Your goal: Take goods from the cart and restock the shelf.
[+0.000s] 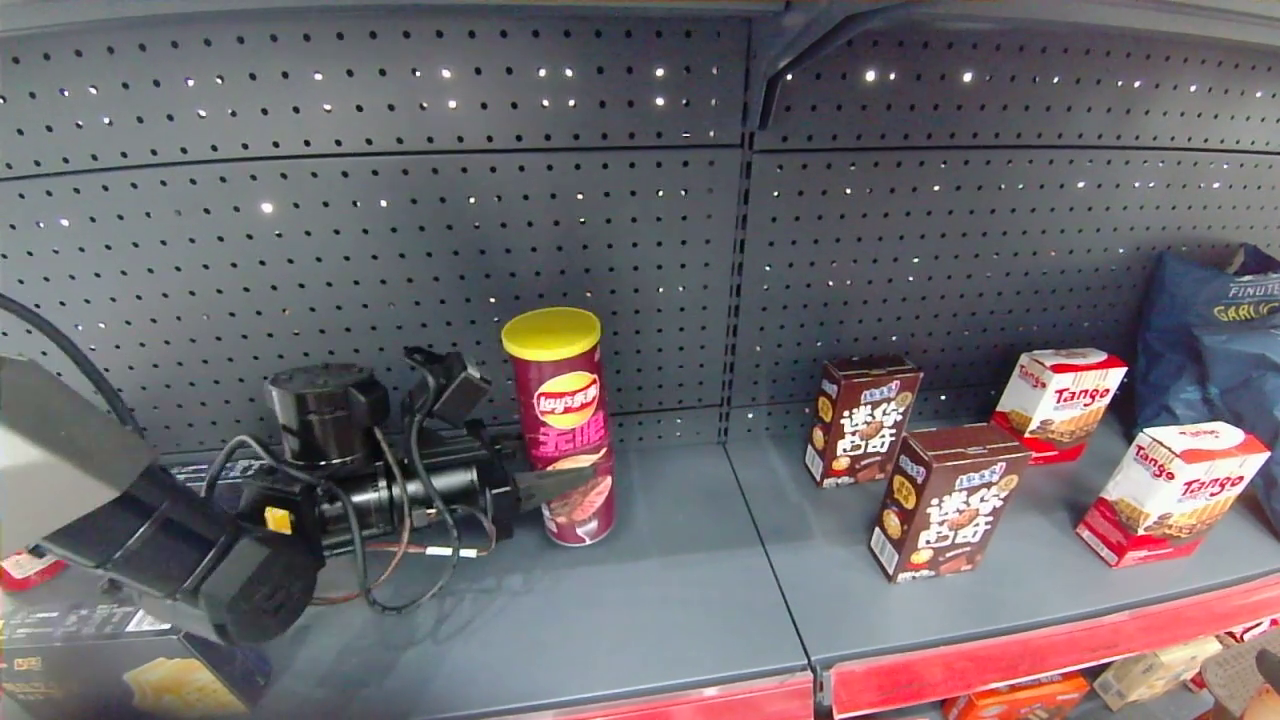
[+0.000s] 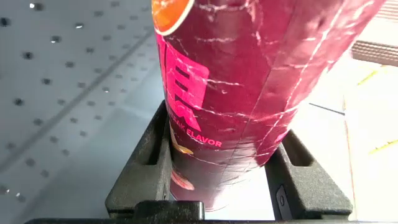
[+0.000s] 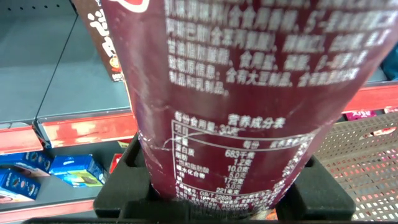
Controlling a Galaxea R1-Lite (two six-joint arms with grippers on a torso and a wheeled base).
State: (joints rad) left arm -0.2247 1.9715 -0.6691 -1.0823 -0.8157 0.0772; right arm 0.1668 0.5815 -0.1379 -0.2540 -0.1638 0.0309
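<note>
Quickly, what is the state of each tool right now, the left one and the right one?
Left tool: closed on the chips can, which stands on the shelf.
Right tool: closed on a second maroon can.

In the head view, one finger of the left gripper (image 1: 575,482) crosses the lower front of the chip can (image 1: 565,425), and the can hides the other finger. The picture's edges cut off the blue bag (image 1: 1215,330) and the dark box (image 1: 90,670). In the right wrist view we see the second can (image 3: 249,93), clamped in the right gripper (image 3: 221,180); its top is cut off and it covers most of a brown box (image 3: 102,37).
</note>
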